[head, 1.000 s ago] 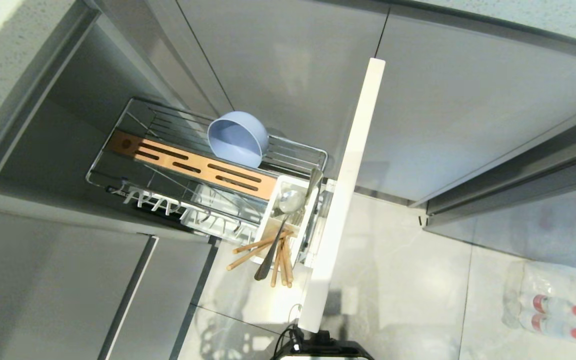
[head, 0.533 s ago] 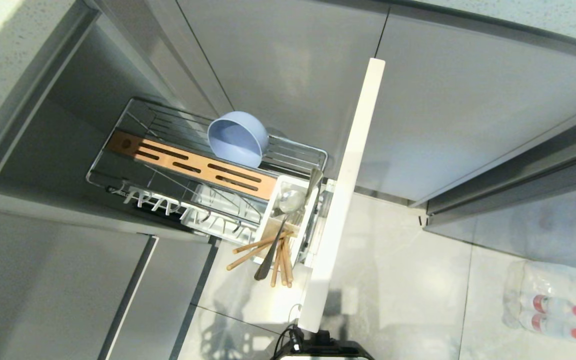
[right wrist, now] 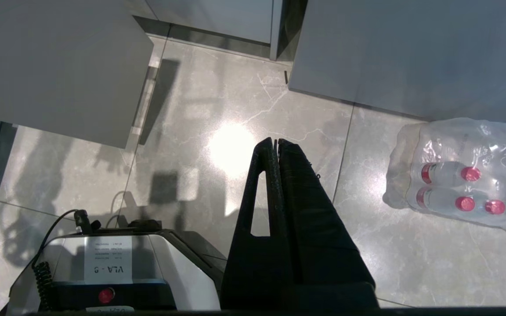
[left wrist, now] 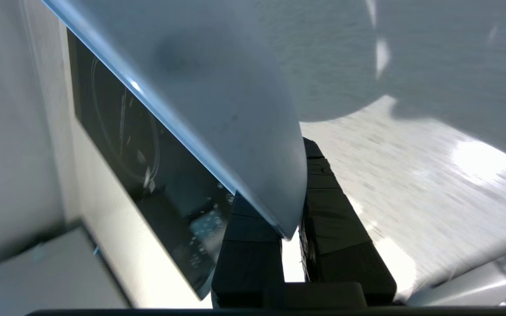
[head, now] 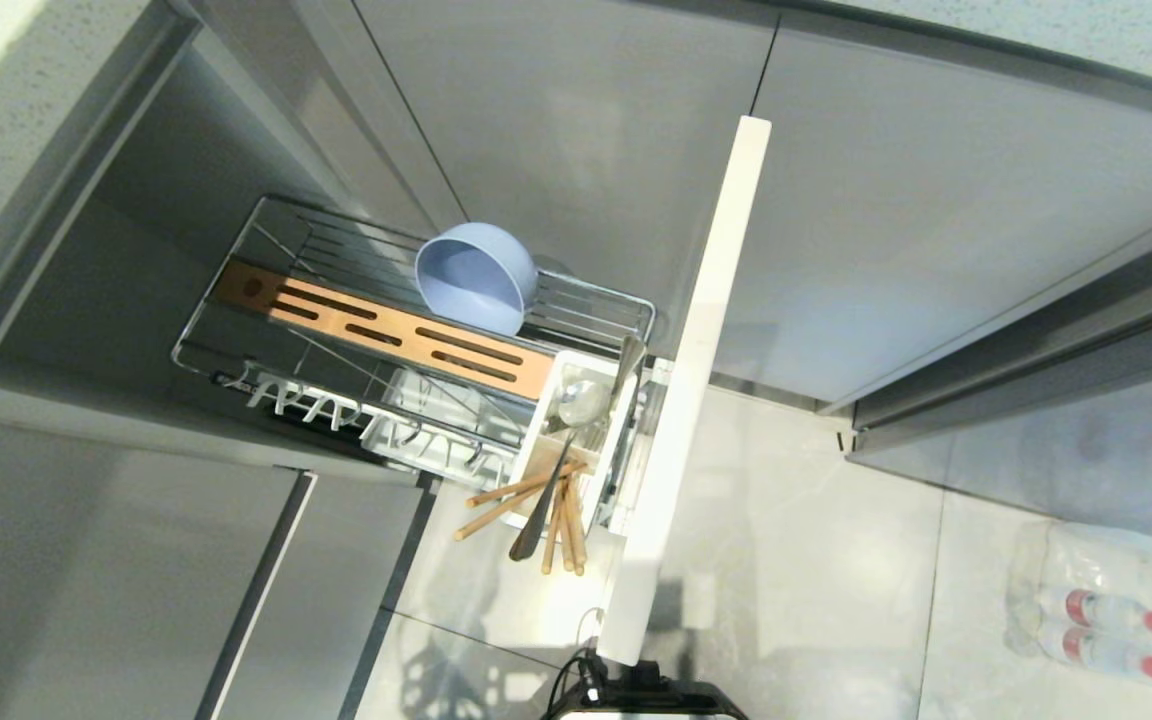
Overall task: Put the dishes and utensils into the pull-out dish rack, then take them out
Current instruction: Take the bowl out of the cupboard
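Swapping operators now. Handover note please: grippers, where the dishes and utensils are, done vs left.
Left gripper: shut on the light-blue plate, outside the head view.
Right gripper: shut, empty, parked over the floor.
Pull-out rack: open. Bowl on its wires beside the wooden bar. Spoon and chopsticks in the white caddy.
Whether loading or unloading: cannot tell. Plate is the piece in hand.

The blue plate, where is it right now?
Only the left wrist view shows the plate: the left gripper is shut on its rim. It isn't in the rack.
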